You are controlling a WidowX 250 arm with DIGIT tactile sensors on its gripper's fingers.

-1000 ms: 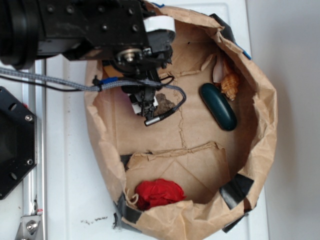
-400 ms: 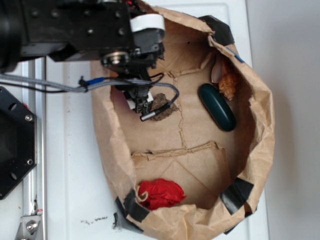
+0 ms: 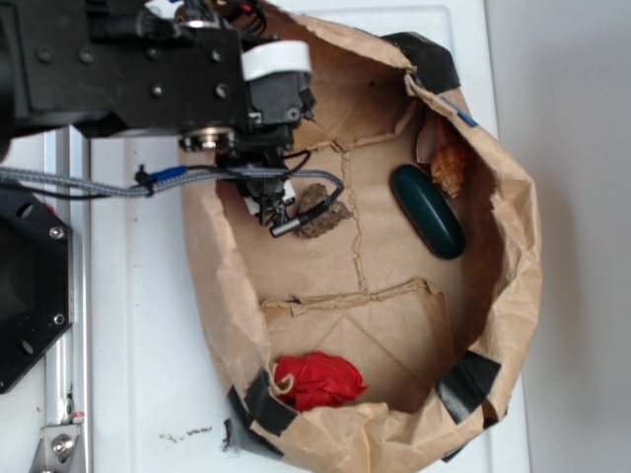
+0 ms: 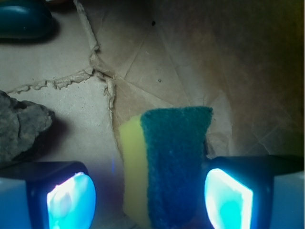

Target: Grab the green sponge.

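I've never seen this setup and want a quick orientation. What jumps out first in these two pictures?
In the wrist view, the green sponge lies between the gripper fingers, jaws open, neither visibly touching it. From outside, a torn paper bag lies open, holding a red cloth near its bottom edge and a dark teal capsule at the right.
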